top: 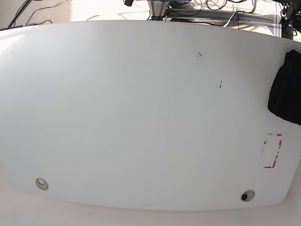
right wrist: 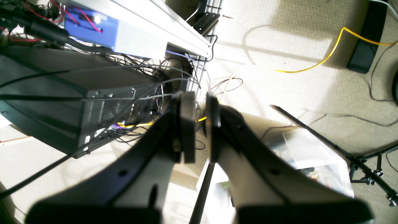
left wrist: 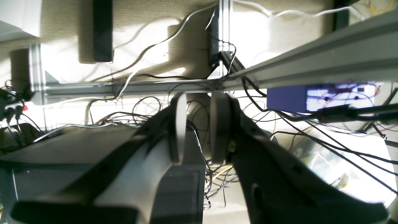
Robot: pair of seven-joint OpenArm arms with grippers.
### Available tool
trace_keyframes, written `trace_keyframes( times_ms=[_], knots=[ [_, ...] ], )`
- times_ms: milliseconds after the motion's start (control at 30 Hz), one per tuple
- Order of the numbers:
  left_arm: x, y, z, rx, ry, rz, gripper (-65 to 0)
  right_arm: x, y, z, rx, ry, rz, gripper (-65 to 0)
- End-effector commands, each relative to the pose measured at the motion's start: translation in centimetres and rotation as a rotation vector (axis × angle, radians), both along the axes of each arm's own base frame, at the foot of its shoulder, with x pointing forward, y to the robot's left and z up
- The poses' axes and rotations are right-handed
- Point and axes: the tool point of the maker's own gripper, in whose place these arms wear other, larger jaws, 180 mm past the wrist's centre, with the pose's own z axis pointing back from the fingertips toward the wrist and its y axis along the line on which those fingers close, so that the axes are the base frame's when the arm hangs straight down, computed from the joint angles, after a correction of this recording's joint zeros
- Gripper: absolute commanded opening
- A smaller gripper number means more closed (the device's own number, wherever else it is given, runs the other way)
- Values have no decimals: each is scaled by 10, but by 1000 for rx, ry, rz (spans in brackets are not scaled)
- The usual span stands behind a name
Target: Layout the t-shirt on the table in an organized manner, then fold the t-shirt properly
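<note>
The black t-shirt (top: 287,87) lies bunched at the far right edge of the white table (top: 141,117), partly cut off by the frame. Neither arm shows in the base view. My left gripper (left wrist: 199,124) hangs off the table over floor and cables, its jaws a little apart with nothing between them. My right gripper (right wrist: 201,124) also points at the floor beside the table frame, its jaws a narrow gap apart and empty. Neither wrist view shows the t-shirt.
A red tape rectangle (top: 273,150) marks the table's right front. Two small round holes (top: 42,183) (top: 247,195) sit near the front edge. Aluminium frame rails (left wrist: 311,62), a dark computer case (right wrist: 93,124), a blue box (right wrist: 90,26) and loose cables lie below the grippers.
</note>
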Motion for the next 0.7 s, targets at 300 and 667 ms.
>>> trace_keyframes(
  times_ms=[300, 667],
  knots=[
    [-13, -15, -72, -8, 133, -98, -529, -17, 2, -71, 23, 131, -24, -599],
    [-3, -6, -132, -32, 243, -56, -528, -8, 1, -116, 14, 207, -31, -599]
  ],
)
